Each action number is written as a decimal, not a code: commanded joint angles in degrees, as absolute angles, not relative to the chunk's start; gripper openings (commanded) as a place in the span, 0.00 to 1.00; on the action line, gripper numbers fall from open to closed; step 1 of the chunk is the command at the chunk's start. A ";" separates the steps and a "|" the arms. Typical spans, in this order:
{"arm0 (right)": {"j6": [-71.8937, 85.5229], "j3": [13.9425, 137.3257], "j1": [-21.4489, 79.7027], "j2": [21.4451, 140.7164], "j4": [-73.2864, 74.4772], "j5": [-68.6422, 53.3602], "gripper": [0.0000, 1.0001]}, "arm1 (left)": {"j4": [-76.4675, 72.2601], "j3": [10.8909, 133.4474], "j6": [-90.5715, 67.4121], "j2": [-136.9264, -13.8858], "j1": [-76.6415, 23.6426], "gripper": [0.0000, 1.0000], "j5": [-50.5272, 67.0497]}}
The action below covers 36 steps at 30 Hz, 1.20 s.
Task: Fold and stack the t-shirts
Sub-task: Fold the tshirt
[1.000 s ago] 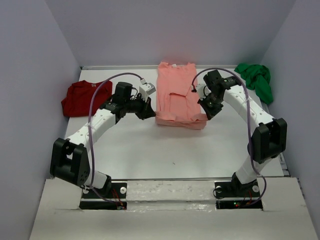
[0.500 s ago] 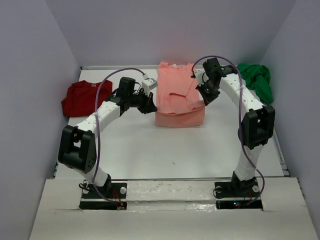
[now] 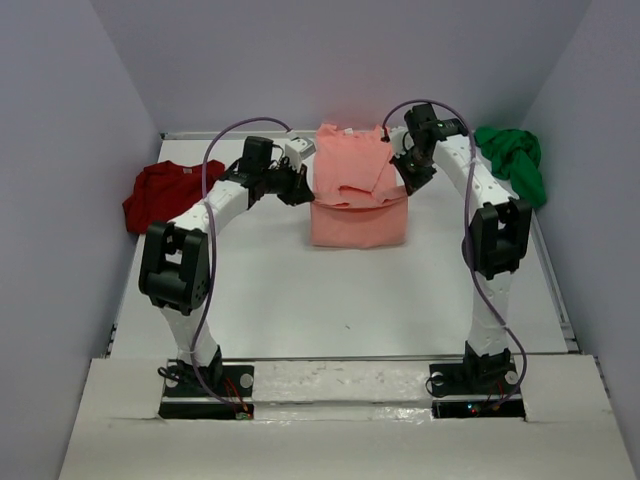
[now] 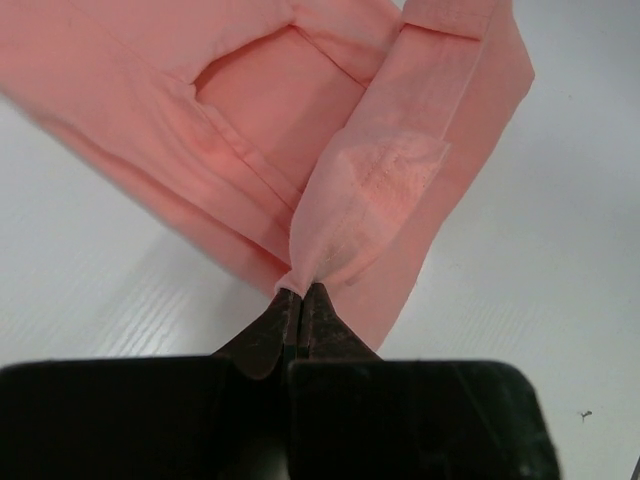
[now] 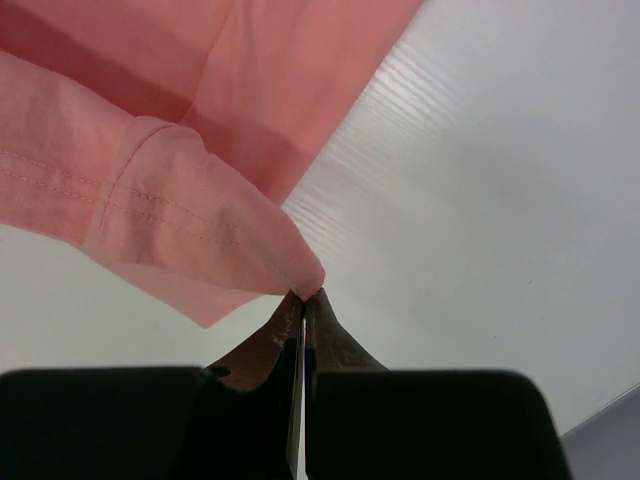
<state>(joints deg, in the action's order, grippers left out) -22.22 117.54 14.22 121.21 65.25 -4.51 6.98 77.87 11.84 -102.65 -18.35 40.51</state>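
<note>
My left gripper [image 4: 300,296] and right gripper [image 5: 305,295] were each pinched shut on an edge of the soft salmon-pink cloth t-shirt [image 3: 358,222], half-folded at the white table's [image 3: 340,300] far middle. I judged such thin bites could slip if one arm outran the other, skewing the fold.

We found open table [image 3: 340,300] on the near side of the salmon-pink shirt [image 3: 358,215]; the dark red shirt [image 3: 160,195] blocked the left edge, the green shirt [image 3: 512,160] the far right corner, and walls [image 3: 60,200] hemmed both sides.
</note>
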 commanded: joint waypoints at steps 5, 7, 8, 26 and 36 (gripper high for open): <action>-24.17 127.34 13.10 127.35 63.99 -2.90 0.00 | 3.70 82.53 13.80 -106.78 -18.19 0.00 41.49; -24.70 128.58 12.57 129.36 63.90 -2.11 0.00 | 3.17 82.97 14.15 -108.27 -18.19 0.00 41.05; -24.96 129.28 12.57 129.90 63.90 -1.94 0.00 | 2.29 83.14 14.93 -108.72 -18.19 0.00 40.35; -27.95 137.37 11.51 139.57 60.47 -0.26 0.00 | 0.44 95.62 14.59 -122.43 -16.96 0.00 38.58; -28.04 138.34 11.51 141.94 56.26 3.60 0.87 | 0.44 100.19 16.34 -126.47 -16.96 0.01 35.35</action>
